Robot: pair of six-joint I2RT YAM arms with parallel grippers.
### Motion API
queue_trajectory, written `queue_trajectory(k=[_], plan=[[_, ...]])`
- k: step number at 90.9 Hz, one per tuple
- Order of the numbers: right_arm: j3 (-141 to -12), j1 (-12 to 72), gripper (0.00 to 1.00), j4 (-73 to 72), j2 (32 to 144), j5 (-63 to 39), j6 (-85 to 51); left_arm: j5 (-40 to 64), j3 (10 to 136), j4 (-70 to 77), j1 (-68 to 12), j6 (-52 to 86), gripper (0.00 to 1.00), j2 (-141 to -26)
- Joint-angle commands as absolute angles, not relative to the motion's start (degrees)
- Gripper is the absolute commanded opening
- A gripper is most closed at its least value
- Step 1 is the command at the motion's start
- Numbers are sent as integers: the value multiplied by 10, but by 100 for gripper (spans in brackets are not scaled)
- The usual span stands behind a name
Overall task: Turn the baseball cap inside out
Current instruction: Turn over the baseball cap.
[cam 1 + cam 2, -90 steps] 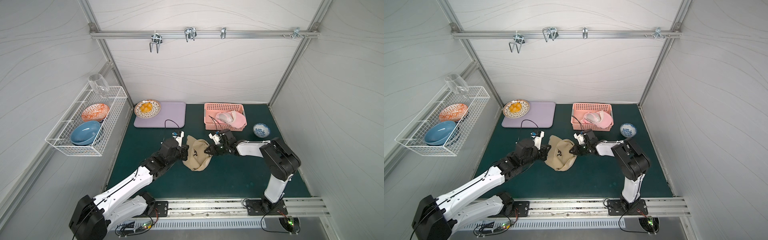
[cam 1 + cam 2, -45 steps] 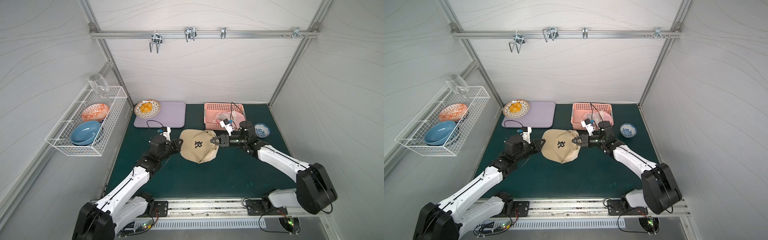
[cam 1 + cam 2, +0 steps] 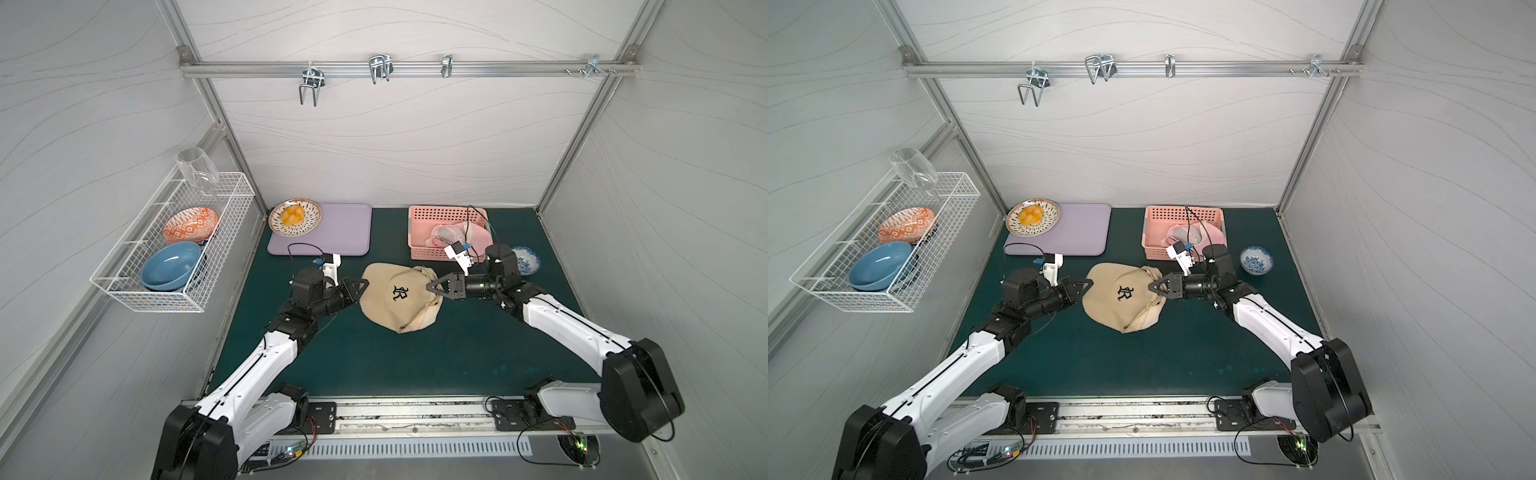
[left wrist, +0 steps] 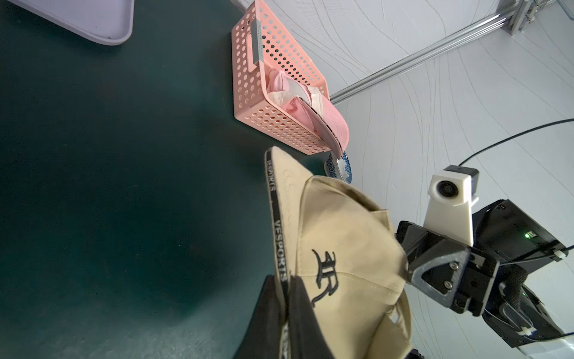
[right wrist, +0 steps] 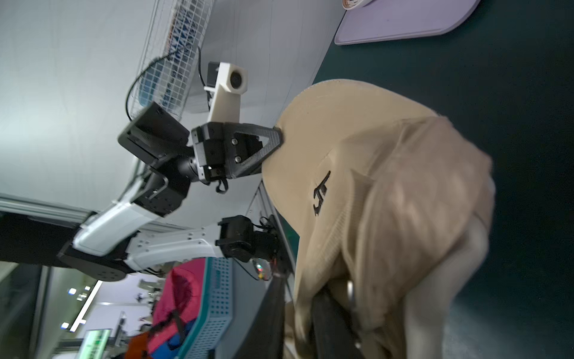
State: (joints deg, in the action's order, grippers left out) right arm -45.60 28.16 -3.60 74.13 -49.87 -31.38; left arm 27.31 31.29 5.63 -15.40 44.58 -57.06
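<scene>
The beige baseball cap is seen in both top views near the middle of the dark green mat, stretched between the two grippers; its outer face, with a black embroidered monogram, is turned upward, and paler lining is exposed along the edge nearest the rail. In the left wrist view the cap is shown raised over the mat, with a shadow cast beneath it; whether the drooping end touches the mat cannot be told.

The left gripper is pressed together on the brim; in the left wrist view the brim's black lettered edge tape is pinched between the dark fingers. The right gripper is placed against the opposite, rear side of the crown; in the right wrist view a dark finger is wrapped in blurred fabric, so it cannot be told whether the jaws are spread or closed on the cloth.

Behind the cap, a pink perforated basket is set on the mat, with a pink cap lying in it; a small blue-and-white bowl is placed just beside the basket. A lavender tray is laid at the far left of the mat, with a patterned plate of yellow food resting on its corner.
</scene>
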Motion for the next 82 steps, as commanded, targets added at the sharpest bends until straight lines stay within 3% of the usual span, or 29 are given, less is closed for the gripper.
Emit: queue_trajectory(k=[1,10,34,51,58,73,82], plan=[[-484,312,41,53,749,-437,-240,280,333,78,-141,433,0,-579],[-501,340,51,110,752,-325,-206,286,339,72,-147,418,0,-577],[-554,418,54,213,772,-46,-150,240,358,17,-198,349,0,-610],[-559,436,63,242,775,94,-164,187,365,-11,-214,326,0,-633],[-556,435,65,240,776,88,-160,176,363,-16,-214,321,0,-635],[-546,439,63,186,781,-91,-119,190,358,0,-214,322,0,-642],[-565,458,58,182,814,-130,-104,202,361,5,-217,320,0,-647]])
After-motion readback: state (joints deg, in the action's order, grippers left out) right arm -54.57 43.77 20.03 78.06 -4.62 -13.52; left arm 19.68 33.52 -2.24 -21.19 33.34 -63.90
